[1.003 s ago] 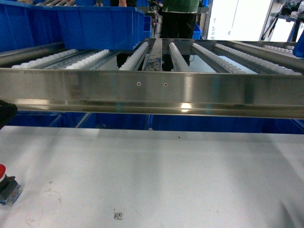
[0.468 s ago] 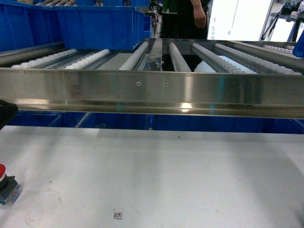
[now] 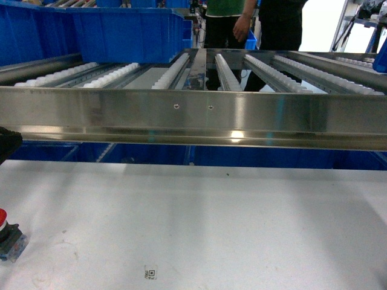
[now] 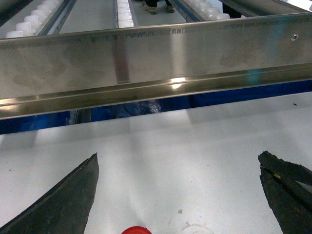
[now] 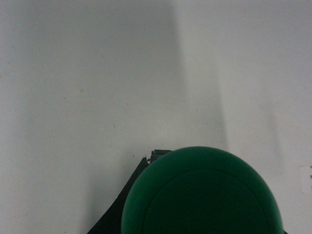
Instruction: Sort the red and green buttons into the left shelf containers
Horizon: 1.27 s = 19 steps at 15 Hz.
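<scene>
A white table (image 3: 230,229) runs in front of a steel roller shelf (image 3: 193,115); blue bins (image 3: 121,33) sit on the shelf's far left, and more blue shows beneath it. Two people (image 3: 266,21) stand behind the shelf, cut off at about the waist.

In the left wrist view, the left claw (image 4: 178,195) hangs released over the table, its two dark fingers (image 4: 63,204) spread wide apart. The red button (image 4: 134,230) lies between them at the bottom edge, only a sliver of its cap showing. In the head view the same button sits at the far left edge of the table, half cut off, its red cap on a dark body.

In the right wrist view, the green button (image 5: 202,192) fills the lower frame, its round cap very close to the lens, over bare table. A dark finger edge (image 5: 119,209) shows beside the cap; the right claw is clenched on it.

A small square printed code mark (image 3: 150,273) lies on the table, too small to read.
</scene>
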Tool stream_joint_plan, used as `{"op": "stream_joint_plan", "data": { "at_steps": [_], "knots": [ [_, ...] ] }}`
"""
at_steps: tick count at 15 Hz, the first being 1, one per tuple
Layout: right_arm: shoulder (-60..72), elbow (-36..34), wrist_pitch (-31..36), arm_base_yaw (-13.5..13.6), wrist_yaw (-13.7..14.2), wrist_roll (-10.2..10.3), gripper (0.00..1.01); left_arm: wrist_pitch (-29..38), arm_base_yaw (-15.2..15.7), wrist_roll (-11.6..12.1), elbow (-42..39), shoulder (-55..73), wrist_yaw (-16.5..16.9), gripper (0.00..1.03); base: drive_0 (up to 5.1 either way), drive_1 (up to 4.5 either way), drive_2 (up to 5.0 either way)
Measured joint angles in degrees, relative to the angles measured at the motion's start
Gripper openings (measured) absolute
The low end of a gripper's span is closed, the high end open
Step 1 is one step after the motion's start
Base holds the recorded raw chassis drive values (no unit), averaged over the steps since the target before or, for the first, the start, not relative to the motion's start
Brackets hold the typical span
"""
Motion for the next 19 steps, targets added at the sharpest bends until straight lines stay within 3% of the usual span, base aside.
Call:
{"op": "stream_joint_plan", "data": {
  "at_steps": [1, 2, 3, 5, 9, 13, 15, 19],
  "knots": [
    [-2.01, -1.42, 1.99, 0.42, -0.04, 0.02, 0.26, 0.0, 0.0, 0.0, 0.02, 0.0, 0.0, 0.98, 0.0, 0.0, 0.0],
    [-10.45, -5.18, 7.43, 1.01, -2.03, 0.26, 0.26, 0.0, 0.0, 0.0, 0.02, 0.0, 0.0, 0.98, 0.0, 0.0, 0.0],
    [-25.7, -12.04, 8.74, -0.63, -5.18, 0.44, 0.26, 0.02, 0.02, 0.0, 0.02, 0.0, -0.02, 0.98, 0.0, 0.0, 0.0],
    [-35.76, -15.89, 6.16, -2.12, -6.71, 0.42, 0.26, 0.0, 0.0, 0.0, 0.02, 0.0, 0.0, 0.98, 0.0, 0.0, 0.0],
    [-65.83, -22.29, -11.72, -4.7, -11.65, 0.2, 0.26, 0.0, 0.0, 0.0, 0.02, 0.0, -0.02, 0.98, 0.0, 0.0, 0.0],
    [-88.0, -23.96, -29.9, -5.01, -12.83, 0.17, 0.26, 0.0, 0.0, 0.0, 0.02, 0.0, 0.0, 0.98, 0.0, 0.0, 0.0],
    [-88.26, -23.96, -29.79, -5.01, -12.81, 0.17, 0.26, 0.0, 0.0, 0.0, 0.02, 0.0, 0.0, 0.98, 0.0, 0.0, 0.0],
    [-88.28, -23.96, -29.7, -5.01, -12.81, 0.17, 0.26, 1.44, -0.11, -0.11, -1.53, 1.44, -9.18, 0.98, 0.0, 0.0, 0.0]
  ]
}}
